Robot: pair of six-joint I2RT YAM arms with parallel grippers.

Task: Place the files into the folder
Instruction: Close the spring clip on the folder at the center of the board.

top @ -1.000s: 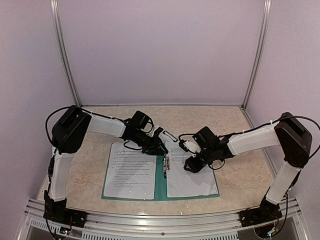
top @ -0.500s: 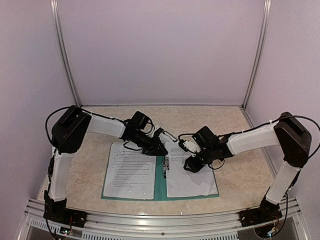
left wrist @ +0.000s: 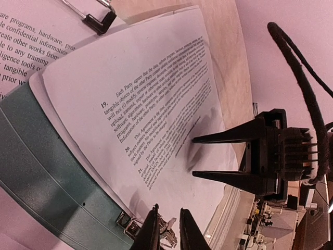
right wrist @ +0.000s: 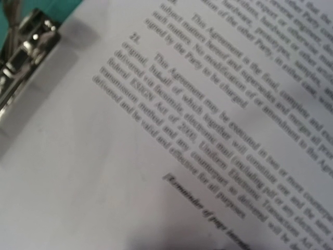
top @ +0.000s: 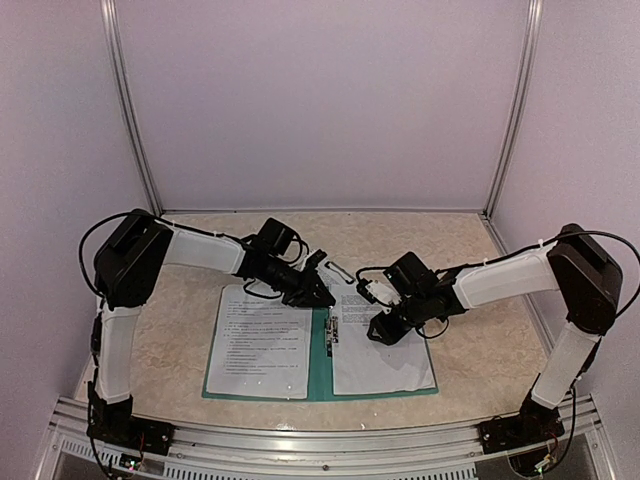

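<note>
The dark teal folder [top: 320, 372] lies open on the table with the files on both halves: a printed sheet [top: 260, 345] on the left and another [top: 388, 365] on the right. My left gripper [top: 322, 298] is at the top of the spine. In the left wrist view its narrow jaws [left wrist: 168, 209] are shut on the folder's small metal clip [left wrist: 167, 235]. My right gripper [top: 383, 333] stands open, and its fingertips [left wrist: 193, 139] rest on the right sheet [left wrist: 156, 88]. The right wrist view shows only blurred text, the metal clip [right wrist: 26, 47] and a teal corner.
A black binder clip with wire handles [top: 340, 270] lies just beyond the folder's top edge, also in the left wrist view [left wrist: 99, 22]. The beige table runs to purple walls at the back and sides. A metal rail borders the near edge [top: 320, 440].
My left gripper's jaws have narrowed onto the metal clip, and the left arm's elbow has shifted slightly to the left. The right arm has stayed on the right sheet.
</note>
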